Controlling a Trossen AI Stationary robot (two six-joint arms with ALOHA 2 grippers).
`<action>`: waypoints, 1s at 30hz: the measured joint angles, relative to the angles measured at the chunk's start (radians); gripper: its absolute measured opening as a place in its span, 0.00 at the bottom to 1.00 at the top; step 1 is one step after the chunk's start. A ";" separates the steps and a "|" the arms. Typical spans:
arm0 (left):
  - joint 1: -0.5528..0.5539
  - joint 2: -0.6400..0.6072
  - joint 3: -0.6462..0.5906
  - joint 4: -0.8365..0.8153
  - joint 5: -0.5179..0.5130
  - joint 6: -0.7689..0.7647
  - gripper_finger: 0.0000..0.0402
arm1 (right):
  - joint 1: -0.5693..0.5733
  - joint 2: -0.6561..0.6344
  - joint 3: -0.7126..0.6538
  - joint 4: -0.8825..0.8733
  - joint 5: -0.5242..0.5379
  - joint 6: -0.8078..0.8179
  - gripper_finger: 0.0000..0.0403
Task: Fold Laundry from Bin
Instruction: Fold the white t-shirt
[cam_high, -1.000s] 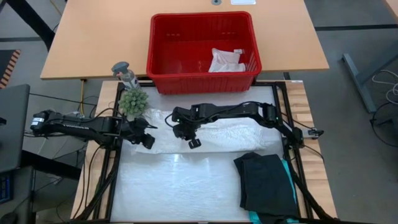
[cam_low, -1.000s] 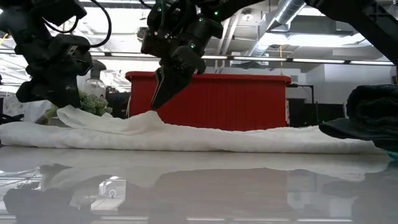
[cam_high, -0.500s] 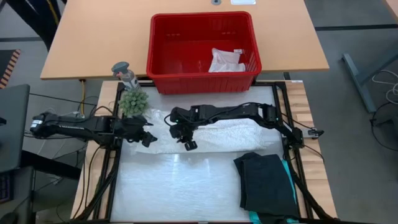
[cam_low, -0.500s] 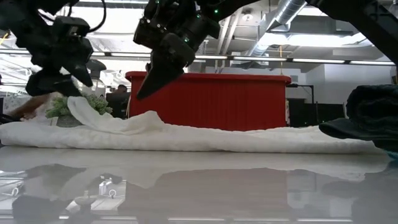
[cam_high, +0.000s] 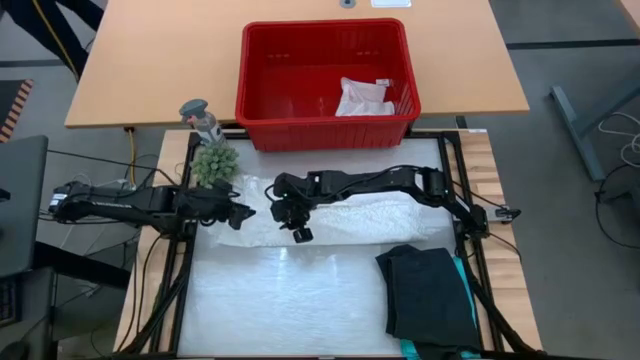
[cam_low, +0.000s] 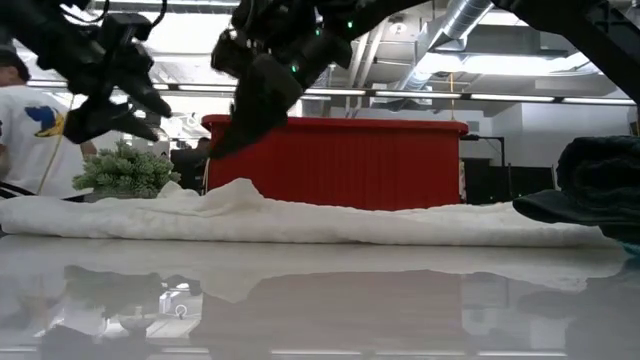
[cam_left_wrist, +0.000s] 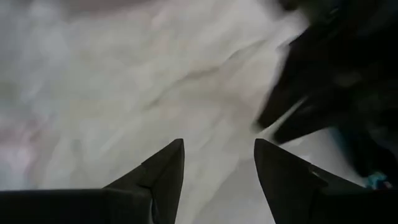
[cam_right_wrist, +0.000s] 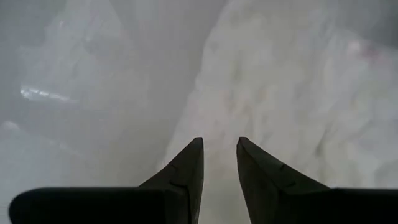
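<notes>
Across the middle of your table the big white lacy top (cam_high: 340, 218) lies flattened in a long band, soft and a bit bumpy, with a low rumpled ridge near its left end in the low view (cam_low: 240, 190). Your left gripper (cam_high: 238, 212) hangs well above that left end with its dark pointed fingers (cam_left_wrist: 163, 171) spread apart and nothing between them. Your right gripper (cam_high: 296, 232) sits over the front edge of the same top, fingers (cam_right_wrist: 185, 168) parted by a narrow gap, also pinching nothing. Behind the cloth you've got the red plastic bin (cam_high: 262, 105), rectangular with a rolled rim, and a small crumpled white cloth (cam_high: 364, 97) inside at its right side. Folded black garment (cam_high: 428, 292) rests at the front right, a teal edge (cam_high: 462, 280) peeking out beside it. Small spiky green plant (cam_high: 214, 162) stands left of the bin
</notes>
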 joint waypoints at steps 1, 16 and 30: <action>-0.001 0.012 0.000 0.023 -0.008 0.017 0.46 | 0.000 0.001 -0.010 -0.003 0.000 0.008 0.30; -0.051 0.262 -0.104 0.181 0.018 0.034 0.45 | -0.010 0.002 -0.130 0.061 0.001 0.037 0.29; -0.108 0.291 -0.217 0.247 -0.019 -0.121 0.45 | -0.016 0.001 -0.149 0.072 0.002 0.035 0.29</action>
